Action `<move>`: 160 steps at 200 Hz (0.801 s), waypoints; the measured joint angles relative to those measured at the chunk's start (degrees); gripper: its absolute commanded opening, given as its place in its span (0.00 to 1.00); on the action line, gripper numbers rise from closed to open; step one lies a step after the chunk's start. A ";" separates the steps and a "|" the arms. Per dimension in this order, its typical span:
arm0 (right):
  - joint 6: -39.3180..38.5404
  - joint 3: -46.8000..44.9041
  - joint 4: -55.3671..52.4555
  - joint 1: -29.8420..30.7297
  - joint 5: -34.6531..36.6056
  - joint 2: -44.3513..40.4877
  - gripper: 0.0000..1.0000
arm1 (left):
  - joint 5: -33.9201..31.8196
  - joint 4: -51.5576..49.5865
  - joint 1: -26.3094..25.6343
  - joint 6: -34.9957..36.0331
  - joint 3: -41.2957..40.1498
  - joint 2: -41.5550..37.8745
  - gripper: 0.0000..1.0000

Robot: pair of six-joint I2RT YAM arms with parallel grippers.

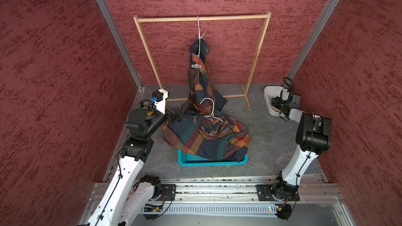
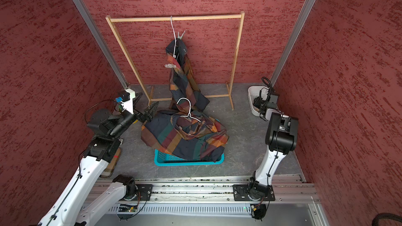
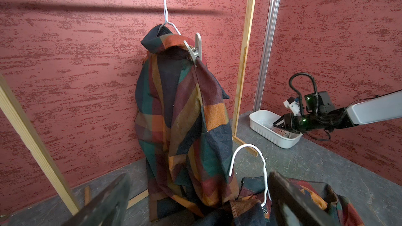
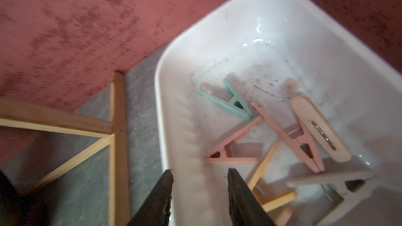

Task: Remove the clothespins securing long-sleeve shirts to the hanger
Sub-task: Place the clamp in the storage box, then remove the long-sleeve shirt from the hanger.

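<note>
Shirts first: one plaid shirt (image 1: pixel 198 77) hangs on a white wire hanger (image 1: pixel 198 29) from the wooden rack (image 1: pixel 202 19) at the back wall, w/ two pale pegs on it. The upper peg (image 3: pixel 194 50) bites the shoulder just beside the collar. The lower peg (image 1: pixel 196 65) sits on the front edge, lying crosswise. This shirt's lower end reaches the floor & meets the second shirt (image 1: pixel 206 135), which lies in a heap over a turquoise basket (image 1: pixel 189 159) and covers most of it. A second hanger (image 1: pixel 210 109) is caught in that heap, its hook standing up.

The left gripper (image 1: pixel 178 113) is spread wide w/ nothing in it, just beside the heap's edge, facing the hanging shirt. In its wrist view the upright hook stands between it and the shirt's lower part. The upper peg is higher & in free sight.

The right gripper (image 4: pixel 200 171) is in the far right corner, over a white tub (image 4: pixel 174 96). Its jaws are apart & hold nothing: both fingers are over the tub, one near its rim.

Loose in the tub lie:
- a mint green peg (image 4: pixel 217 102)
- a pink peg (image 4: pixel 235 138)
- another pink peg (image 4: pixel 272 120)
- a beige peg (image 4: pixel 304 109)
- a grey peg (image 4: pixel 322 180)
- a yellow peg (image 4: pixel 265 164), partly behind the finger

The rack's foot (image 4: pixel 118 116) stands just beside the tub.
</note>
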 measured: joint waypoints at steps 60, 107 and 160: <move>-1.55 -20.13 16.85 8.52 -12.37 -25.29 0.42 | 0.37 -4.09 0.90 1.07 2.27 1.14 1.00; -9.75 -26.75 15.50 21.64 -25.00 -35.47 0.44 | 1.49 -7.74 1.01 1.88 4.61 2.71 1.00; -23.56 -16.17 -0.94 34.60 -26.64 -36.54 0.44 | 2.19 -13.29 1.03 2.91 6.14 5.27 0.98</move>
